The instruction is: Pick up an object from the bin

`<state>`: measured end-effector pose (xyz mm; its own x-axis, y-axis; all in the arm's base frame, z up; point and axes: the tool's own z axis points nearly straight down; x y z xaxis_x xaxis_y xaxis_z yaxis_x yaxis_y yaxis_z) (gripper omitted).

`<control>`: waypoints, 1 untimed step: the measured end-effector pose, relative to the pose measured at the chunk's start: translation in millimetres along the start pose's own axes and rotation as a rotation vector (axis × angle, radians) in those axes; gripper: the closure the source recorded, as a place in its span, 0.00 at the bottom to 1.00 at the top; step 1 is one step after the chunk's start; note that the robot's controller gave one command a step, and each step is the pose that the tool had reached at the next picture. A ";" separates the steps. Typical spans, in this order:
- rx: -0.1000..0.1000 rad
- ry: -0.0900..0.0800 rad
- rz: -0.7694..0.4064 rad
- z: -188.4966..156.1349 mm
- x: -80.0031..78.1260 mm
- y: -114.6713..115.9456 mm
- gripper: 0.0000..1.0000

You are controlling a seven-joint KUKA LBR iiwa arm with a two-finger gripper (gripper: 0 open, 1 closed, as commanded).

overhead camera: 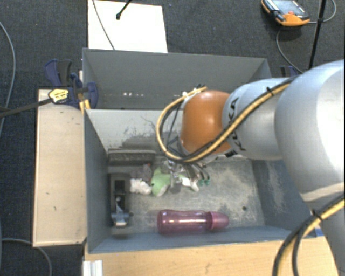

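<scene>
Purple see-through plastic bottle (191, 221) lying on side along near wall of grey metal bin (97, 178); black blocky gadget (118, 200) over by left wall; small white crumpled lump (140, 186) mid-floor, pale green soft-looking thing (160, 182) just beside it; gripper (186, 179) down low at green thing's right edge, under orange wrist cover (202, 126); jaws wide or narrow, honestly can't tell

floor: dark carpet (32, 48) | black cable (21, 109) at left | orange-black device (285, 12) top right
</scene>
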<state>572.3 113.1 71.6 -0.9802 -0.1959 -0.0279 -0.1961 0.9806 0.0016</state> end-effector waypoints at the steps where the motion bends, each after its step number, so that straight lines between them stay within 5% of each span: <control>1: 0.000 -0.013 0.006 -170.0 -18.8 -6.9 1.00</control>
<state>587.5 108.8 242.1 -0.9810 -0.1897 -0.0413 -0.1899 0.9818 0.0017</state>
